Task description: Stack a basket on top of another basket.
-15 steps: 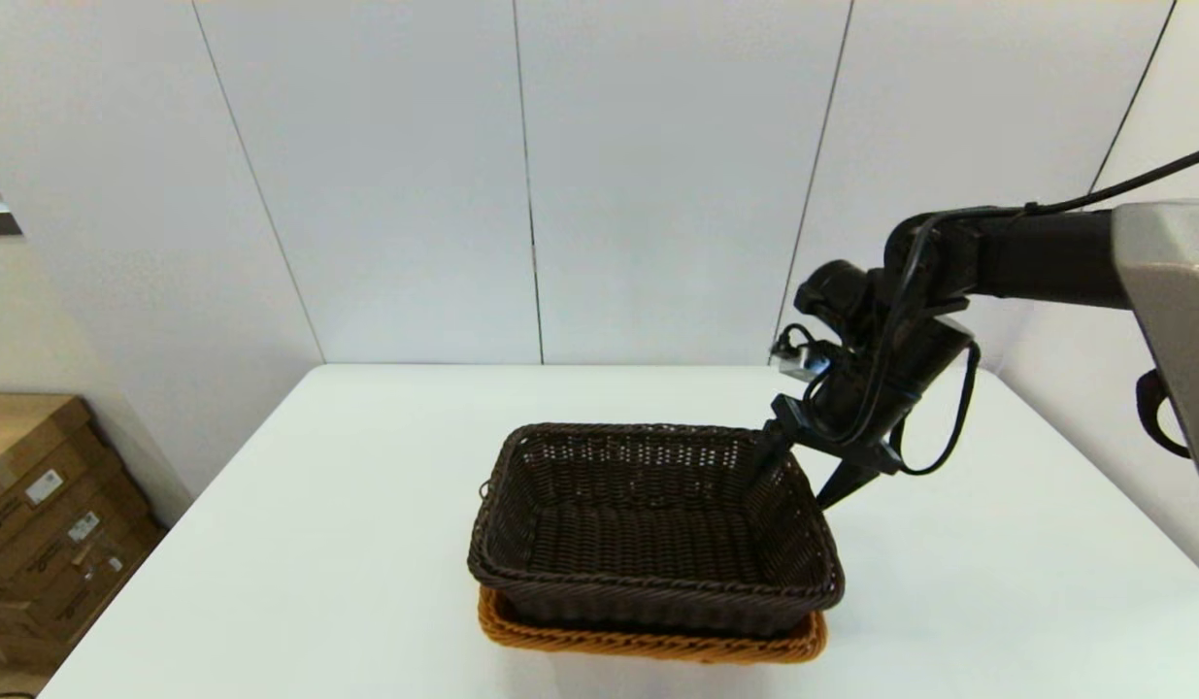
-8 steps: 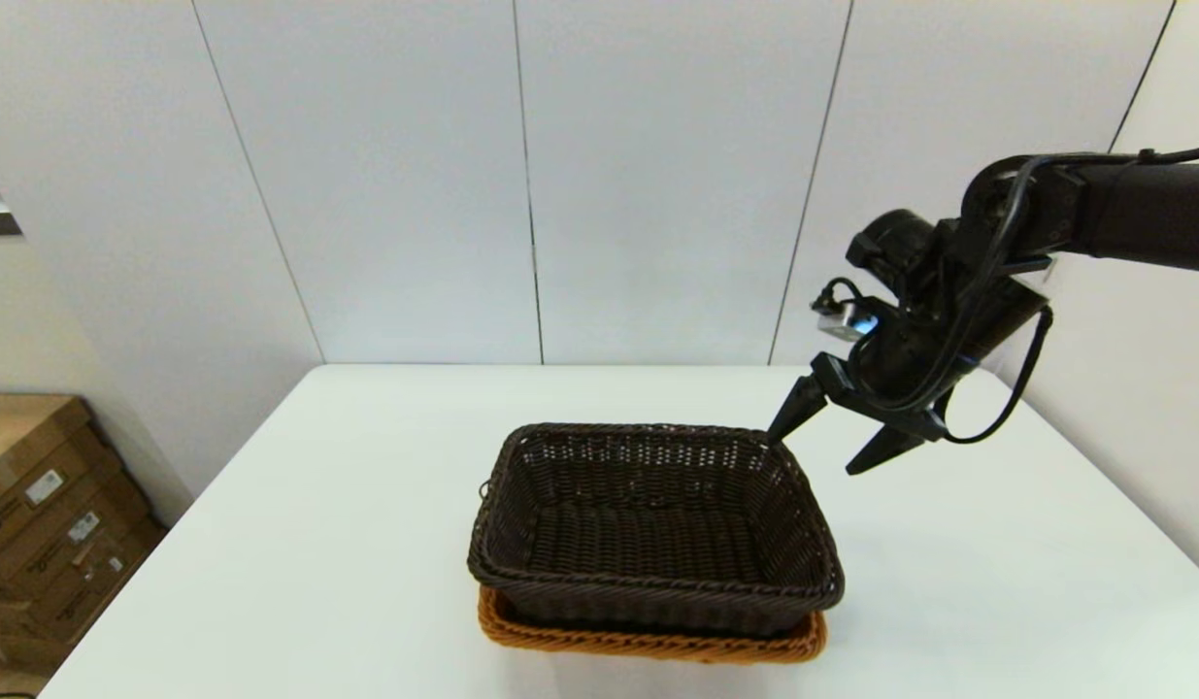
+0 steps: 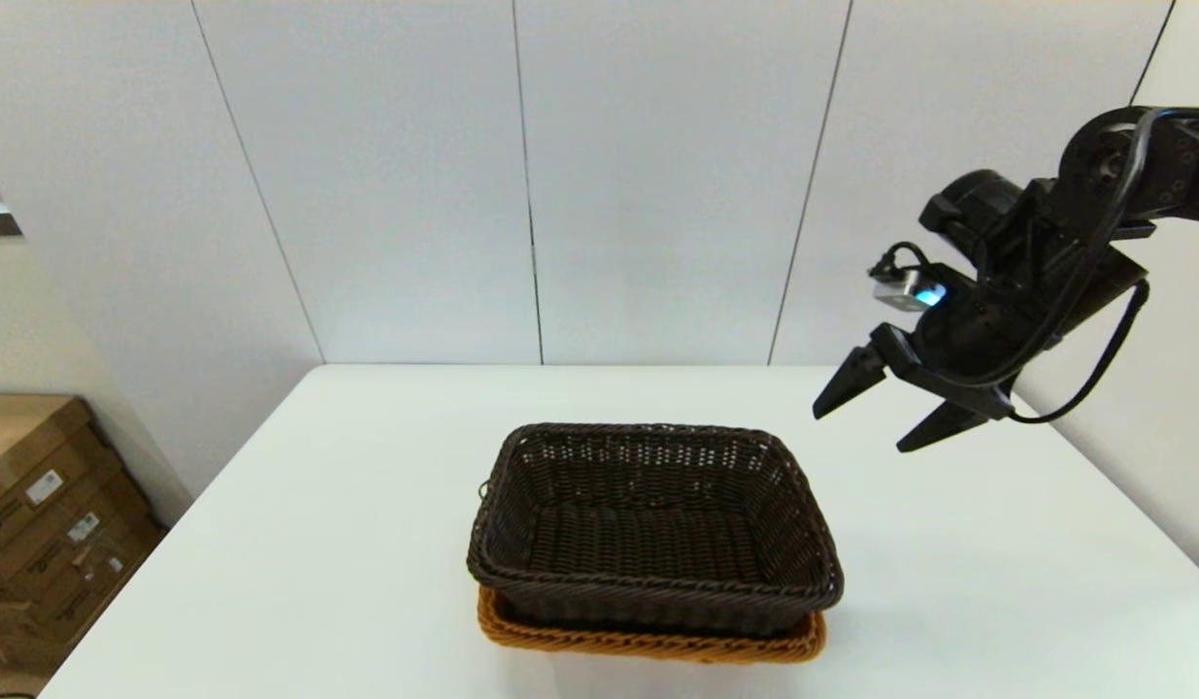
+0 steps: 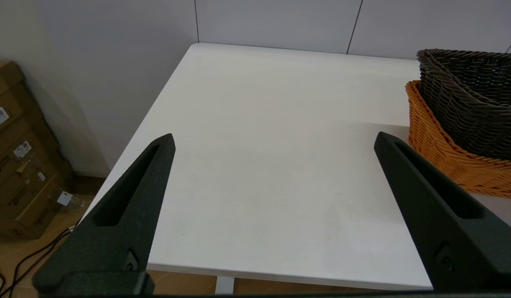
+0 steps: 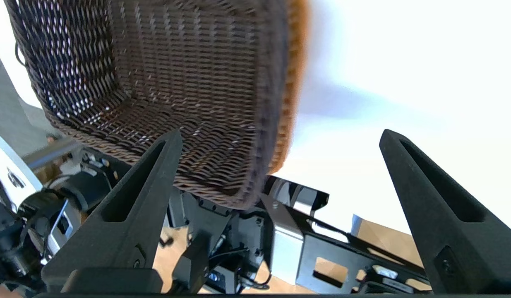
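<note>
On the white table [image 3: 366, 505] I see the dark basket [image 3: 654, 524] sitting inside the orange basket [image 3: 648, 641], near the front edge and about in the middle. It sits level and nested, so only the braided rim of the orange one shows below it along the near side. From my left wrist camera the same pair is visible at the side: the dark basket [image 4: 474, 103] rises out of the orange basket [image 4: 449, 153], and their walls touch.

My right gripper [image 3: 885, 413] hangs in the air to the right of the baskets and above the table, apart from them, touching nothing. Its two black fingers [image 3: 842, 383] are spread wide and point down and to the left, toward the far right corner of the dark basket. From its own camera I look between the spread fingers [image 5: 131, 207] down into the dark basket [image 5: 176, 82], with a strip of the orange rim [image 5: 292, 82] beside it.

My left gripper [image 4: 274, 140] is in the air near the left front edge of the table [image 4: 259, 145], well apart from the baskets. Its fingers [image 4: 131, 207] are also spread wide, with nothing between them.

Beside the table on the left, some cardboard boxes [image 3: 46, 524] stand on the floor.
</note>
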Motion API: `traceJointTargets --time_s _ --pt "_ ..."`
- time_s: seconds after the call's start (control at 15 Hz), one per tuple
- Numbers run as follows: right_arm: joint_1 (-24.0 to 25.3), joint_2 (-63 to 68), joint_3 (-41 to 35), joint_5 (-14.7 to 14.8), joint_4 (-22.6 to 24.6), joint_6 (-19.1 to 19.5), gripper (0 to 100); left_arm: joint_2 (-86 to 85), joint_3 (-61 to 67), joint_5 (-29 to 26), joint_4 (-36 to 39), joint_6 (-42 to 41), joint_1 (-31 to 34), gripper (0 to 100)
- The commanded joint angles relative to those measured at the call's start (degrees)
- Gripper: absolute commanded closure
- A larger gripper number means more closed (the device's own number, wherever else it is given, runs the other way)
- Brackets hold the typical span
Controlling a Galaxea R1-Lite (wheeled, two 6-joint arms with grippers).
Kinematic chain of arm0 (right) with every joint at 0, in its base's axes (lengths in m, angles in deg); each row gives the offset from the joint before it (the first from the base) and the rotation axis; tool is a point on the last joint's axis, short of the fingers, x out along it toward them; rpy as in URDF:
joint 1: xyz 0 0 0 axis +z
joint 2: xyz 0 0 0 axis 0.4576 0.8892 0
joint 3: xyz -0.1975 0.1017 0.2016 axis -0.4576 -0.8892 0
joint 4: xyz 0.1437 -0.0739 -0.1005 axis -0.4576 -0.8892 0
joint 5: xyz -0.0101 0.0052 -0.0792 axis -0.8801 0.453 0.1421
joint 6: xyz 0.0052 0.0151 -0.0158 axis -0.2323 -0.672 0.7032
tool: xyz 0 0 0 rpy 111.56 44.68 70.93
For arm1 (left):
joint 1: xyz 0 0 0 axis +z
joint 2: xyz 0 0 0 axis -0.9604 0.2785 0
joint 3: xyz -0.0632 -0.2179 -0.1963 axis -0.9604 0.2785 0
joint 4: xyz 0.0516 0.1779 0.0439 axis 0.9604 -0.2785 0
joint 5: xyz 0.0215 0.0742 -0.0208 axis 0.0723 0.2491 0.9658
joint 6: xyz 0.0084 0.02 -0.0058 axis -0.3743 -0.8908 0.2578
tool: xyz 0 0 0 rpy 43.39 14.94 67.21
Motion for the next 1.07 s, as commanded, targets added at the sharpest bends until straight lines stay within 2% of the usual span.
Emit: traceJointTargets --time_s 0.07,0.27,0.4,0.53,1.07 --pt "-3.2 -0.7 -0.2 -0.2 -0.5 1.0 0 -0.1 0.0 0.1 0.0 0.1 0.0 0" --pt "-5.3 -1.0 -0.2 0.1 -0.5 2.0 0 -0.1 0.0 0.1 0.0 0.0 0.0 0" --pt "-7.3 -4.2 -2.3 -0.4 -2.6 6.6 0 -0.1 0.0 0.1 0.0 0.0 0.0 0" --pt "-8.8 -9.1 -6.3 -2.8 -3.4 10.0 0 -0.1 0.0 0.1 0.0 0.0 0.0 0" --pt "-11.8 -35.5 -20.3 -3.6 -3.1 10.6 0 -0.1 0.0 0.1 0.0 0.0 0.0 0"
